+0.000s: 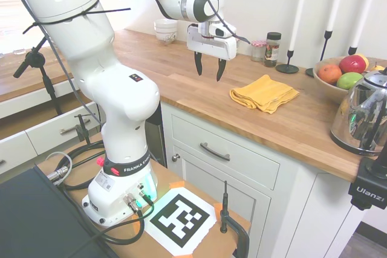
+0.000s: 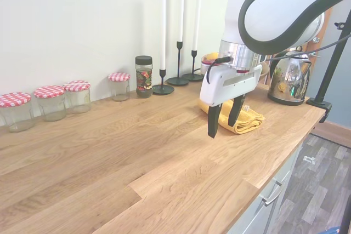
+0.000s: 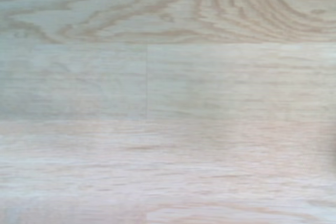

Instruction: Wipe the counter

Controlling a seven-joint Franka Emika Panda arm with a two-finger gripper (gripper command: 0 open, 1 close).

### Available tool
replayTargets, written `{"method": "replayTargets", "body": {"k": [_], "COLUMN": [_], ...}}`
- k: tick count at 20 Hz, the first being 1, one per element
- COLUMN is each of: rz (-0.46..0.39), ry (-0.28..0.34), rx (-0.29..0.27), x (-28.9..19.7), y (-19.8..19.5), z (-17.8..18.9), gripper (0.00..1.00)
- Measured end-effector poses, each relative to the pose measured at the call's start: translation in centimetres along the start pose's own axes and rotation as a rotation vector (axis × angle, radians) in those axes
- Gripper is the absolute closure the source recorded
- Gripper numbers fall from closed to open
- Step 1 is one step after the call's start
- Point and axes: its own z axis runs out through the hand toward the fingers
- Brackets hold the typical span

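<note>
The counter [image 1: 181,83] is a long brown butcher-block worktop [image 2: 137,157] over white cabinets. A folded yellow cloth [image 1: 263,93] lies on it, seen behind the gripper in the second exterior view [image 2: 247,121]. My gripper [image 1: 209,69] hangs a little above the wood, to the left of the cloth and apart from it, fingers pointing down. It is open [image 2: 224,120] with nothing between the fingers. The wrist view shows only pale wood grain of the counter [image 3: 168,98].
A spice jar [image 1: 273,49], a small checked-lid jar [image 1: 259,51], black candlesticks [image 1: 288,64], a fruit bowl [image 1: 338,77] and a steel kettle [image 1: 363,113] stand behind and to the right of the cloth. White bowls [image 1: 165,31] sit far left. Several checked-lid jars [image 2: 49,102] line the wall.
</note>
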Motion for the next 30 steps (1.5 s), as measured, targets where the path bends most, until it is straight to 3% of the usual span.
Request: {"method": "replayTargets", "body": {"k": [7,20,30], "rz": [0.027,0.171,0.215], "ry": [0.018,-0.011,-0.049], "rx": [0.001,0.027,0.028], "x": [1.2,13.5,18.0], "y": [0.4,7.2,10.2], "z": [-0.6,-0.8,1.3], "gripper": [0.0,0.0,0.0]}}
